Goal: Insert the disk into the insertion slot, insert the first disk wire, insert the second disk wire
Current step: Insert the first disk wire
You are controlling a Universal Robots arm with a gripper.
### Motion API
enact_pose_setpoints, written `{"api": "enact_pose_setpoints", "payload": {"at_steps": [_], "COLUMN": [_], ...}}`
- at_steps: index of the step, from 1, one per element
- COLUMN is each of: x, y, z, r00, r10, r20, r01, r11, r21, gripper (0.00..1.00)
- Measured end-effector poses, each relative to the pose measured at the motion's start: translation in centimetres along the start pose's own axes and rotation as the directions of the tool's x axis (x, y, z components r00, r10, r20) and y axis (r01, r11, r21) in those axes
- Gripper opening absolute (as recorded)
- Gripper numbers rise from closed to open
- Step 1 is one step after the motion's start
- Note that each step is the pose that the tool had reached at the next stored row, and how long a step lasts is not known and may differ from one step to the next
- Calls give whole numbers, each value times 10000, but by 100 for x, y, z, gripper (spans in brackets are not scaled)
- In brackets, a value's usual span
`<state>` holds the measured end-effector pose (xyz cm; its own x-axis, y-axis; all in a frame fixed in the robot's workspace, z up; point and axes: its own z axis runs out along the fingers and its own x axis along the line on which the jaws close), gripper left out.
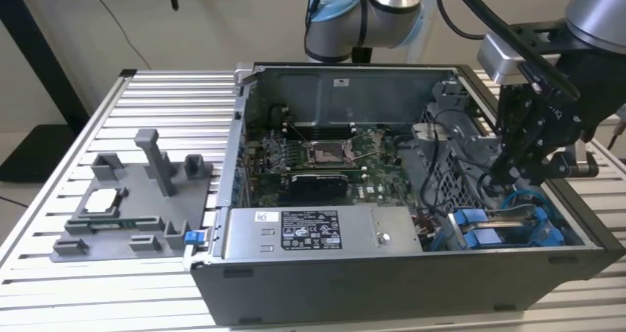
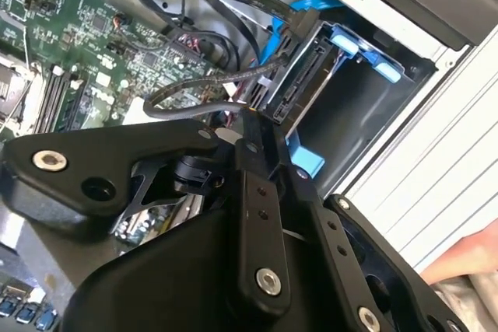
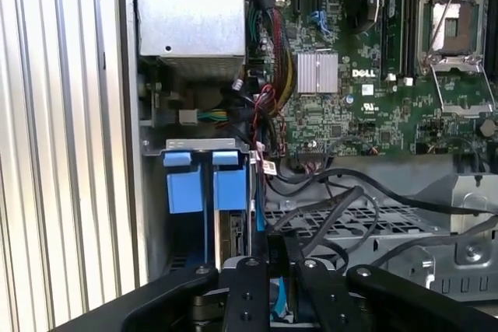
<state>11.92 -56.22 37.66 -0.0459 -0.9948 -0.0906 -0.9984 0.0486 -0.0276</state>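
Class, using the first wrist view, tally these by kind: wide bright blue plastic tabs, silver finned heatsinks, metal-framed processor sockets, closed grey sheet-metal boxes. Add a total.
Wide bright blue plastic tabs: 2
Square silver finned heatsink: 1
Metal-framed processor socket: 1
Closed grey sheet-metal box: 1
Total: 5

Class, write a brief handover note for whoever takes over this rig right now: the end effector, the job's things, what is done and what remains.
End effector: down inside the case, tip right beside the disk's connector edge.
Disk: sitting in the slot in its blue carrier, connector edge exposed.
Black wires: they run over the board up to the tip. A blue cable passes by the connector.
Done: the disk looks inserted.
Left: neither wire can be confirmed as plugged in, so treat both as open.
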Motion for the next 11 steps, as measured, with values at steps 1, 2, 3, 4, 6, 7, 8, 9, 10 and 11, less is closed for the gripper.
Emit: {"api": "enact_pose_setpoints", "payload": {"at_steps": [1,2,3,4,6,7,8,9,10,11], "x": [3,6,9,12,18,22,25,28,31,34], "y": [-3,-6,-10,-14,-22,-27,-36,-48,-60,-72], "z": [2,5,8,11,17,20,23,26,30,34], "r00": [10000,10000,10000,10000,10000,9999,9999,9999,9999,9999], "r10": [14,28,41,52,75,84,89,91,93,96], "r20": [-11,-22,-31,-42,-61,-73,-85,-96,-105,-114], "r01": [-14,-28,-41,-52,-75,-84,-88,-91,-93,-96], "r11": [10000,10000,10000,10000,10000,10000,10000,10000,10000,10000], "r21": [2,4,5,7,10,12,12,11,9,7], "gripper": [0,0,0,0,0,0,0,0,0,0]}}
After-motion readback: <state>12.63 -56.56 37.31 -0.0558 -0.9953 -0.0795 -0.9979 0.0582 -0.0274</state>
